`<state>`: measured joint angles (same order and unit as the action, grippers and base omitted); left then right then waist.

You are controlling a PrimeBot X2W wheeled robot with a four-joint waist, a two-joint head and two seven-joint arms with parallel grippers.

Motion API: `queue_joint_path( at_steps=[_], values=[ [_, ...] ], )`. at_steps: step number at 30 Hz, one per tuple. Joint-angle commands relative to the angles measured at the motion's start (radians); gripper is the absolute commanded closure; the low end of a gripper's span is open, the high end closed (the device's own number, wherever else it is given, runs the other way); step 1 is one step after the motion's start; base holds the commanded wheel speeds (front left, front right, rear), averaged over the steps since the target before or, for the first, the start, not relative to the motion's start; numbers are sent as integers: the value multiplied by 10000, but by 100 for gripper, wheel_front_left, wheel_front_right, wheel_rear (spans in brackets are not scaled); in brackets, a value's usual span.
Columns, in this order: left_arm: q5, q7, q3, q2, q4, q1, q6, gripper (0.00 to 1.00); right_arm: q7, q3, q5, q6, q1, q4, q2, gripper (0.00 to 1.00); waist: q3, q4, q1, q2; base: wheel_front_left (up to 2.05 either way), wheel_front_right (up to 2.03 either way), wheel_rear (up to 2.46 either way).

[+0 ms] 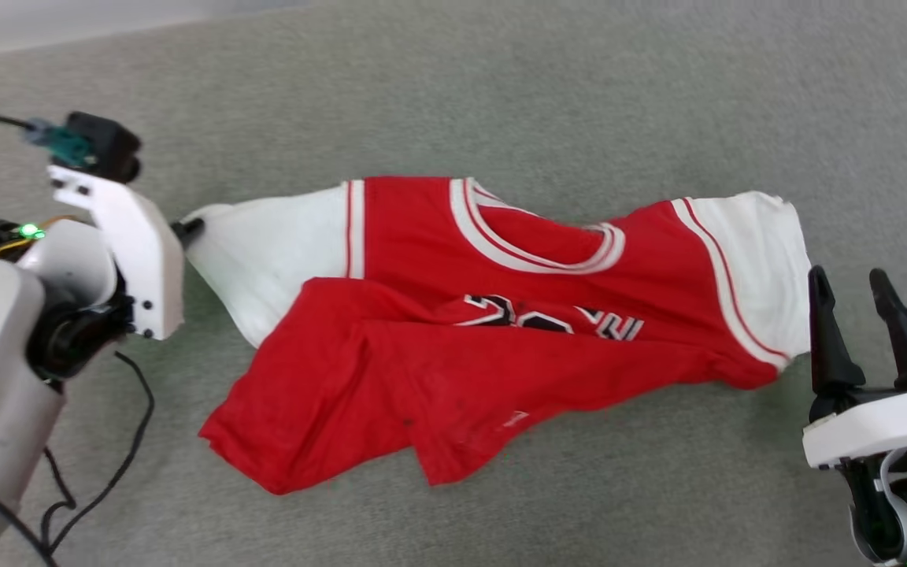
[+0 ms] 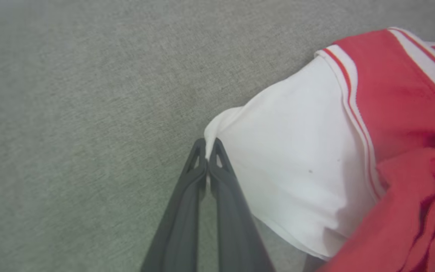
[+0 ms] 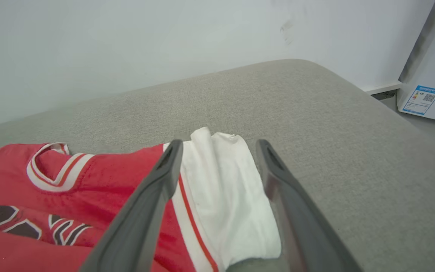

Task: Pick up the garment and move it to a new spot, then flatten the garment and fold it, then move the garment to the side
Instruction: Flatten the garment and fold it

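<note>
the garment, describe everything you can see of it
The garment is a red jersey-style T-shirt with white short sleeves, striped collar and black white-edged lettering. It lies crumpled on the grey cloth surface, hem bunched over the front. The left gripper pinches one sleeve's tip; the open right gripper is by the other.

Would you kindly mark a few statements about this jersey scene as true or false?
1. The left gripper is shut on the tip of the jersey's white sleeve. True.
2. The right gripper also grips the jersey. False: its jaws stand open, holding nothing.
3. The jersey lies fully spread out. False: its red lower part is folded up, partly covering the black numbers.
4. The jersey rests on a grey fabric surface. True.
</note>
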<state>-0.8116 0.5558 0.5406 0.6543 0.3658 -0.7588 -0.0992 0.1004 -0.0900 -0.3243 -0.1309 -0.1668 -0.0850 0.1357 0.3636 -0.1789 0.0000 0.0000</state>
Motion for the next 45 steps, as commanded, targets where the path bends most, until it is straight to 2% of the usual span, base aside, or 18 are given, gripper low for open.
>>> queue_joint_path(
  at_steps=[1, 8, 14, 16, 19, 25, 28, 31, 39, 45],
  values=[
    [-4, -104, -85, 118, -24, 129, 67, 100, -65, -14, 50, 3, 90, 24, 58, 0, -248, 263, 0, 0, 0, 0, 0],
    [106, -1580, -722, 747, -1324, 1305, 538, 100, -1448, -112, 104, 3, 501, 126, 330, 0, -786, 1063, 0, 0, 0, 0, 0],
    [75, -2596, -1268, 1146, -3146, 2581, 1143, 100, -2870, -182, 16, 3, 760, 500, 558, 0, -1050, 1699, 0, 0, 0, 0, 0],
    [131, -2790, -1331, 1199, -3899, 2995, 1381, 100, -3513, -208, -37, 3, 757, 739, 810, 0, -1073, 1894, 0, 0, 0, 0, 0],
    [128, -2918, -1426, 1288, -5036, 3540, 1703, 100, -4868, -263, -132, 3, 506, 1114, 1396, 0, -1031, 2145, 0, 0, 0, 0, 0],
    [374, -2831, -1331, 1442, -6751, 4110, 2174, 100, -8449, -420, -562, 3, -731, 1391, 2632, 0, -549, 2513, 0, 0, 0, 0, 0],
    [529, -2832, -1245, 1425, -7199, 4147, 2269, 100, -9921, -369, -586, 3, -1550, 1254, 3151, 0, -194, 2709, 0, 0, 0, 0, 0],
    [635, -2850, -1164, 1367, -7459, 4026, 2281, 100, -10939, -331, -545, 3, -2301, 958, 3516, 0, 179, 2908, 0, 0, 0, 0, 0],
    [781, -2977, -923, 1087, -7463, 3610, 2118, 100, -11512, -50, 27, 3, -3248, -154, 3690, 0, 722, 3403, 0, 0, 0, 0, 0],
    [864, -3138, -772, 897, -7372, 3488, 2009, 100, -11192, 338, 240, 1, -2707, -1136, 3478, 0, 856, 3672, 0, 0, 0, 0, 0]
  ],
)
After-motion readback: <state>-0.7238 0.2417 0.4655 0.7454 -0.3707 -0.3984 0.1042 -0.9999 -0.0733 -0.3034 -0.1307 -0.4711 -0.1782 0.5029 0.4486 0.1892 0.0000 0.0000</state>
